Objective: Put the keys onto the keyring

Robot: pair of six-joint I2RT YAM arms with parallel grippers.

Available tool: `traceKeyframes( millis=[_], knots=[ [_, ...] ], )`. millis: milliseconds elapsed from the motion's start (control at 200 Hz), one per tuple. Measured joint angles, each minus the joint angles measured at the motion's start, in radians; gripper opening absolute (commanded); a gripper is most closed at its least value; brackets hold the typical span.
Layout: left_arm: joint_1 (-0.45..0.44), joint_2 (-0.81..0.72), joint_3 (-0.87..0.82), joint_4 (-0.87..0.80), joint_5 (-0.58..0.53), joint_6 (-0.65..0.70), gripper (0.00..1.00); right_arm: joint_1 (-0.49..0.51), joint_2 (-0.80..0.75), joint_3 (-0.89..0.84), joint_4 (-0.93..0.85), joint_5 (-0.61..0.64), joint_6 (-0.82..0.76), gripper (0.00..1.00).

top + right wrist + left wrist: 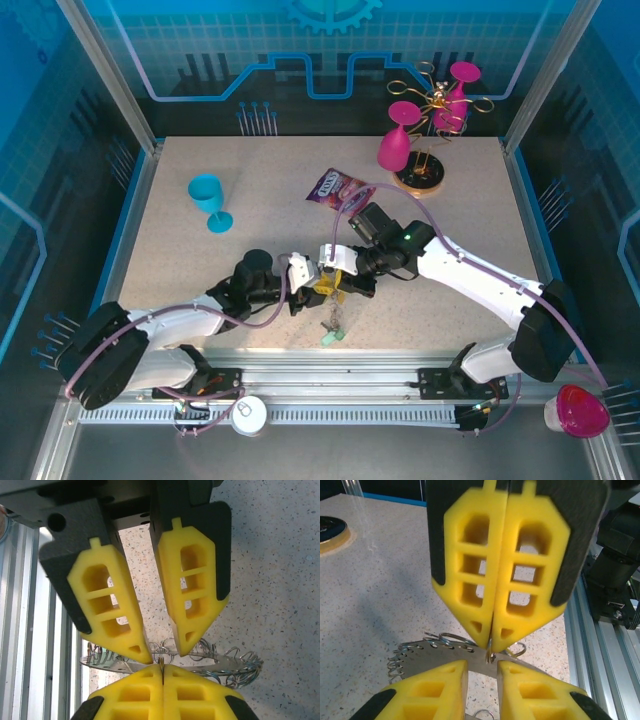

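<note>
The keyring point(420, 656) is a flat grey plate with wire loops round its rim, seen edge-on in the right wrist view point(108, 663). Both grippers meet over it near the table's front middle. My right gripper point(162, 666) point(490, 647) point(340, 285) is shut, pinching a thin wire loop at the ring's rim. My left gripper point(482, 666) point(165, 652) point(318, 288) has its jaws a narrow gap apart, with its tips touching the ring's face on either side of that loop. A teal-headed key point(330, 338) hangs from the keyring just in front of the grippers.
A blue goblet point(210, 200) stands at the left. A snack packet point(335, 188) lies behind the grippers. At the back right are two pink goblets point(395, 148) and a gold wire stand on a wooden base point(420, 175). The aluminium rail point(330, 385) runs along the near edge.
</note>
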Motion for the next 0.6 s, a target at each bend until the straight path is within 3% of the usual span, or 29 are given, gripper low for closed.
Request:
traceKeyframes(
  millis=[155,600],
  knots=[
    [0.000,-0.016,-0.002,-0.010,0.000,0.006,0.26,0.006,0.000,0.002,0.003,0.000,0.000,0.00],
    [0.000,-0.009,-0.002,-0.012,0.011,0.020,0.19,0.013,0.000,0.002,0.020,-0.026,0.008,0.00]
  ],
)
